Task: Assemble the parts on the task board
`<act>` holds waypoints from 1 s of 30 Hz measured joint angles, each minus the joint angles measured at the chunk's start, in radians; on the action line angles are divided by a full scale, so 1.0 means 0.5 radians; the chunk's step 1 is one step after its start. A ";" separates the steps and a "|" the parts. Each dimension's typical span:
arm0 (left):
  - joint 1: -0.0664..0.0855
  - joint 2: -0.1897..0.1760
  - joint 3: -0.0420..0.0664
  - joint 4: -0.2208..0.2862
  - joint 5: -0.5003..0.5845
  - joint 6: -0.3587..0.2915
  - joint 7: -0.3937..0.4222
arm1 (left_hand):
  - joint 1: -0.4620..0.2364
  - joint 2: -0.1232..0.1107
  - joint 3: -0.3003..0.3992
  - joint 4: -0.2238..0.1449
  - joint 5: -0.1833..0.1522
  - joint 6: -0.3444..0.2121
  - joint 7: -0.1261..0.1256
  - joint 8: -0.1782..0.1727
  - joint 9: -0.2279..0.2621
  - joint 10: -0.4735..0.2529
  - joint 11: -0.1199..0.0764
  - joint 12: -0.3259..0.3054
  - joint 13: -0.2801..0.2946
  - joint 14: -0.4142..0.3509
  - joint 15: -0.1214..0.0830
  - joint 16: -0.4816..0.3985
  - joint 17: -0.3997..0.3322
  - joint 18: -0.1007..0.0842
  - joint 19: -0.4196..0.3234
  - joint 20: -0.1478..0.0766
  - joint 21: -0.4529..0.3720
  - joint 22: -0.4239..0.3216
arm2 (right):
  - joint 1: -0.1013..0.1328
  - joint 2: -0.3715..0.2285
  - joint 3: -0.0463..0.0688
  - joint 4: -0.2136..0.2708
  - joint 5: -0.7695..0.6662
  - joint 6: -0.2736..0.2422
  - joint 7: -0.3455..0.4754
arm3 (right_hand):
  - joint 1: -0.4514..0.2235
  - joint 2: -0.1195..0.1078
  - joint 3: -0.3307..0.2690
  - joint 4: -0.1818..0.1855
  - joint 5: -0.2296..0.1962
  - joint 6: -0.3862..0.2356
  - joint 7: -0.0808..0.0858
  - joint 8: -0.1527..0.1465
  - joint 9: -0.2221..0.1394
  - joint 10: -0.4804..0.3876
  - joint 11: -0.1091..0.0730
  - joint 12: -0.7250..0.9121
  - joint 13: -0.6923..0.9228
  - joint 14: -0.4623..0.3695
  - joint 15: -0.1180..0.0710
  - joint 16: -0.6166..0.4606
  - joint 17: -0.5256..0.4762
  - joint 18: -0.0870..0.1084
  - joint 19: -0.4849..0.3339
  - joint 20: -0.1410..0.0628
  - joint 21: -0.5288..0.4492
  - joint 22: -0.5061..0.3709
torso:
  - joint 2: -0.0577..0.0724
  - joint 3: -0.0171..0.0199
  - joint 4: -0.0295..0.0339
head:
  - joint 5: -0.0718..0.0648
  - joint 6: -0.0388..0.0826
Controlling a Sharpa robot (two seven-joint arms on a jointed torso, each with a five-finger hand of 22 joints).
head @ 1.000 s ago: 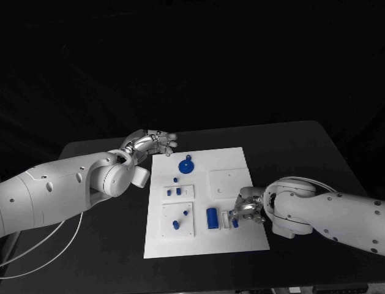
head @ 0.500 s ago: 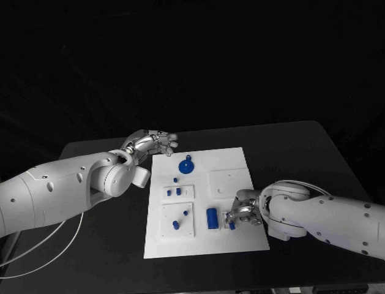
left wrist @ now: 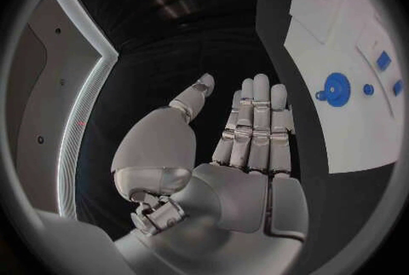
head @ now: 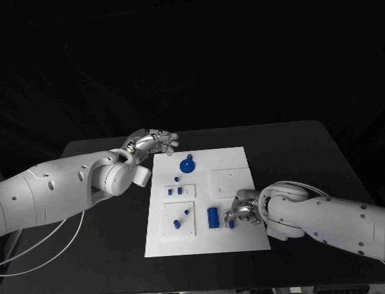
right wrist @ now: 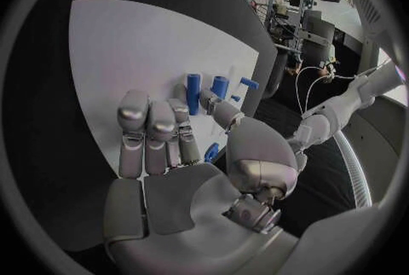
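Right hand (head: 245, 211) fingers pressed together, curled over the smooth white task board (head: 232, 160), blue cylindrical part (right wrist: 193, 93) beyond fingertips. Left hand (head: 150, 142) flat, fingers pressed together, empty.

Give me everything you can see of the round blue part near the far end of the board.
The round blue part is a flat disc with a paler centre and a small tab sticking out of its rim, plastic by the look of it. It lies on the task board near its far left corner. Nothing touches it; the left hand hangs beside the board's corner, apart from it.
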 measured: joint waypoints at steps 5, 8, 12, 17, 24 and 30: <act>0.000 -0.001 0.000 0.000 0.000 0.000 -0.001 | 0.000 0.000 0.000 0.000 0.000 0.000 0.000 0.000 -0.002 0.000 0.000 0.000 0.000 0.000 0.000 -0.008 0.002 -0.008 0.000 0.000 0.000 0.000 | -0.002 0.005 0.000 -0.007 -0.001 -0.009 0.006 | -0.008 -0.008 -0.003 -0.003 0.000 0.000 0.000 0.002 -0.001 0.000 0.000 0.000 0.000 0.000 0.000 0.000 0.000 0.000 0.000 0.000 0.000 0.000 | 0.000 0.0002 -0.001 | 0.002 -0.004; 0.000 -0.001 0.000 0.000 0.000 0.000 -0.001 | 0.000 0.000 0.000 0.000 0.000 0.000 0.000 0.000 -0.002 0.000 0.000 0.000 0.002 0.000 0.000 -0.008 0.002 -0.008 0.000 0.000 0.000 0.000 | -0.003 0.010 0.000 -0.013 -0.001 -0.015 0.009 | -0.008 -0.008 -0.005 -0.001 0.000 0.002 -0.003 0.001 -0.001 0.000 0.000 0.000 0.000 0.000 0.000 0.002 0.000 0.000 0.000 0.000 0.000 0.000 | 0.000 0.0002 -0.001 | 0.003 -0.005; 0.000 -0.001 0.000 0.000 0.000 0.000 -0.001 | 0.000 0.000 0.000 0.000 0.000 0.000 0.000 0.000 -0.002 0.000 0.000 0.000 0.002 0.000 0.000 -0.008 0.002 -0.009 0.000 0.000 0.000 0.000 | -0.006 0.015 0.001 -0.016 -0.001 -0.023 0.014 | -0.021 -0.021 -0.011 0.005 -0.008 0.003 -0.003 -0.008 -0.005 0.000 0.000 0.000 0.002 0.000 0.000 0.002 0.000 0.000 0.000 0.000 0.000 0.000 | 0.000 -0.0002 -0.001 | 0.005 -0.007; 0.000 -0.002 0.000 0.001 0.000 0.000 -0.001 | 0.000 0.000 0.000 0.000 0.000 0.000 0.000 0.000 -0.002 0.000 0.000 0.000 0.001 0.000 0.000 -0.008 0.004 -0.009 0.000 0.000 -0.008 0.002 | -0.009 0.017 0.001 -0.024 0.002 -0.025 0.027 | -0.047 -0.048 -0.025 0.008 -0.008 0.003 -0.003 -0.007 -0.005 0.000 0.000 -0.005 0.005 0.001 0.001 0.002 0.000 0.000 0.000 0.000 0.000 0.000 | 0.000 -0.0006 -0.001 | 0.007 -0.011; 0.000 -0.003 0.000 0.001 0.000 0.000 -0.002 | 0.000 0.000 0.000 0.000 0.000 0.000 0.000 0.000 -0.002 0.000 0.000 0.000 0.001 0.000 0.000 -0.008 0.004 -0.010 0.000 0.000 -0.008 0.001 | -0.010 0.016 0.001 -0.028 0.004 -0.025 0.039 | -0.058 -0.058 -0.036 0.008 -0.008 0.003 -0.003 -0.007 -0.009 0.000 0.000 -0.006 0.005 0.001 0.001 0.002 0.000 0.000 0.000 0.000 0.000 0.000 | -0.001 -0.0012 -0.001 | 0.010 -0.015; 0.000 -0.003 0.000 0.001 0.000 0.000 -0.002 | 0.000 0.000 0.000 0.000 0.000 0.000 0.000 0.000 -0.002 0.000 0.000 0.000 0.001 0.000 0.000 -0.008 0.006 -0.012 0.000 0.000 -0.008 0.003 | -0.011 0.016 0.001 -0.029 0.006 -0.025 0.045 | -0.060 -0.077 -0.047 0.008 -0.008 0.003 -0.004 -0.015 -0.010 0.000 0.000 -0.007 0.007 0.002 0.002 0.002 0.000 0.000 0.000 0.000 0.000 0.000 | -0.001 -0.0012 -0.001 | 0.012 -0.018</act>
